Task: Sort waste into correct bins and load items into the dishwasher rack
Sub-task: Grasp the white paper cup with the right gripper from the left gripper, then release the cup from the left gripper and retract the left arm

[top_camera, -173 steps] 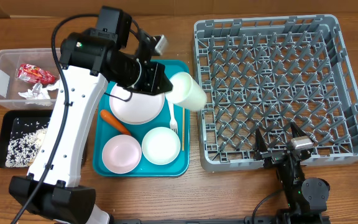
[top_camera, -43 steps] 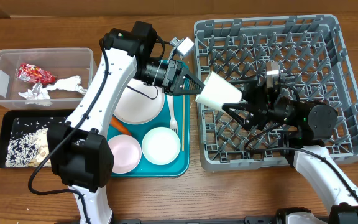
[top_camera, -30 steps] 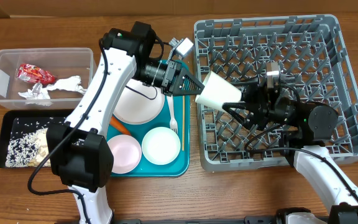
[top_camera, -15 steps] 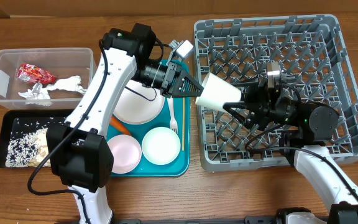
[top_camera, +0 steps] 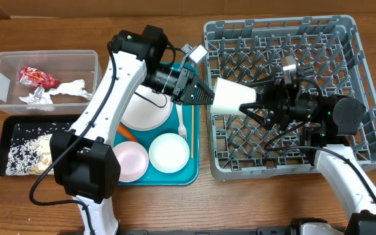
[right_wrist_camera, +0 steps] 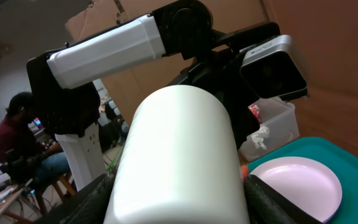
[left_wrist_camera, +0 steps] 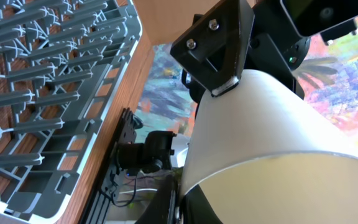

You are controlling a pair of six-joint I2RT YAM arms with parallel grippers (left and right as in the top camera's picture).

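Observation:
A white cup (top_camera: 230, 98) hangs on its side over the left edge of the grey dishwasher rack (top_camera: 292, 39). My left gripper (top_camera: 204, 96) is shut on the cup's rim (left_wrist_camera: 272, 137), one finger (left_wrist_camera: 182, 205) against the wall. My right gripper (top_camera: 250, 108) is shut on the cup's closed end, with a finger pressed on each side of the cup (right_wrist_camera: 179, 155). The white plate (top_camera: 142, 111), a pink bowl (top_camera: 127, 161), a white bowl (top_camera: 169, 152), the fork (top_camera: 182, 127), the chopstick (top_camera: 192, 140) and the carrot (top_camera: 124, 132) lie on the teal tray (top_camera: 191, 166).
The clear tub (top_camera: 5, 62) at the far left holds the red wrapper (top_camera: 38, 78) and the napkin (top_camera: 64, 89). The black tray (top_camera: 8, 124) below it holds rice (top_camera: 21, 153). The rack's pegs (left_wrist_camera: 42, 74) stand below the cup.
The cup and my left gripper have shifted slightly right, toward the rack. My right fingers have drawn in around the cup's closed end.

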